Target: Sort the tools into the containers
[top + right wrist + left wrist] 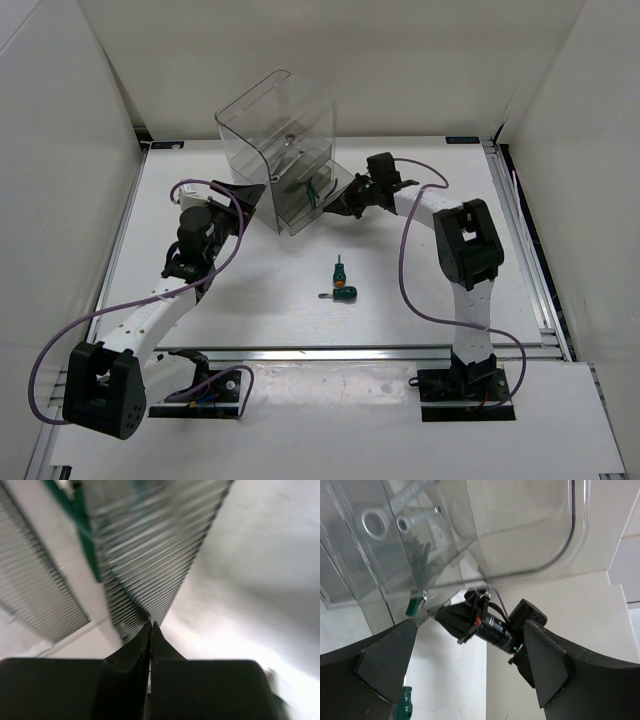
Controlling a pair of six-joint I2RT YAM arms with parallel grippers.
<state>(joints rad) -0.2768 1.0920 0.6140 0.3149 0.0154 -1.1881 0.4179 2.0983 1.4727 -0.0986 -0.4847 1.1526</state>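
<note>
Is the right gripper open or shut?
Shut: in the right wrist view, the right gripper shows its jaws pressed together, nothing between them.

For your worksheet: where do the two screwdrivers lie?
Top view: the screwdrivers lie together near the table centre, just in front of the clear organiser.

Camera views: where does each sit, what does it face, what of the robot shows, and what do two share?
Top external: above and behind, looking down at the table; both whole arms show, organiser at the far side.
Left wrist: on the left arm, facing the clear organiser with wrenches inside; open left gripper frames the view.
Right wrist: on the right arm, blurred, close against ribbed clear plastic; shut right gripper shows.
Shared: top external and left wrist both show the right gripper at the organiser.
</note>
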